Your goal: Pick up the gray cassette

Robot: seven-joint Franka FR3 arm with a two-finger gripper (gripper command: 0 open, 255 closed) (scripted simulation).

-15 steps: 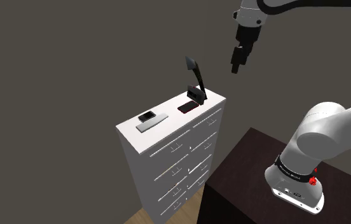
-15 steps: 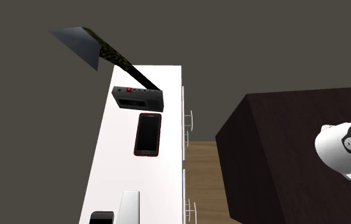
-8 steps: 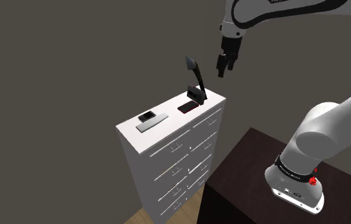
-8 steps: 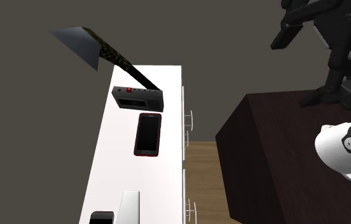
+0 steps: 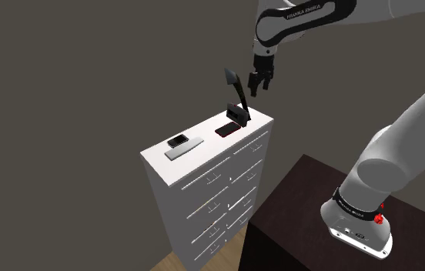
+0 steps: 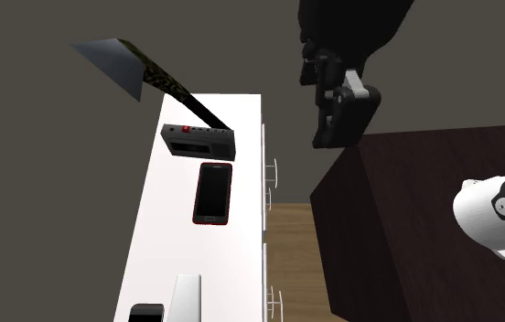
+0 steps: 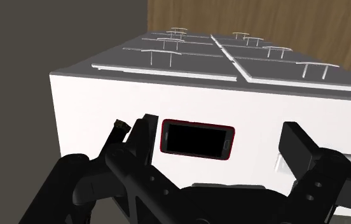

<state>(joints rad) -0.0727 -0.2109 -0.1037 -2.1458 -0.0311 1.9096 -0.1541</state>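
Observation:
The gray cassette (image 6: 198, 139) is a dark box with red buttons. It lies on the white dresser top (image 6: 162, 220) at its far end, under the black lamp's arm (image 6: 187, 99). In the shoulder view the cassette (image 5: 238, 114) sits at the dresser's right end. My gripper (image 5: 256, 86) hangs in the air above and a little right of it, close to the lamp (image 5: 232, 77). In the wrist view my gripper (image 7: 222, 145) is open with nothing between its fingers, and the red-edged phone (image 7: 197, 139) lies below it. The gripper (image 6: 335, 128) hovers beside the dresser's drawer edge.
A red-edged phone (image 6: 213, 192) lies just in front of the cassette. A pale flat bar (image 6: 187, 297) and a black device (image 6: 147, 313) lie at the near end. The dark stand (image 6: 424, 220) sits right of the dresser. Drawer handles (image 7: 168, 57) line the front.
The arm has swung to the shoulder view's left and come lower, from a little right of the dresser to just above the cassette end beside the lamp. Nothing on the dresser moved.

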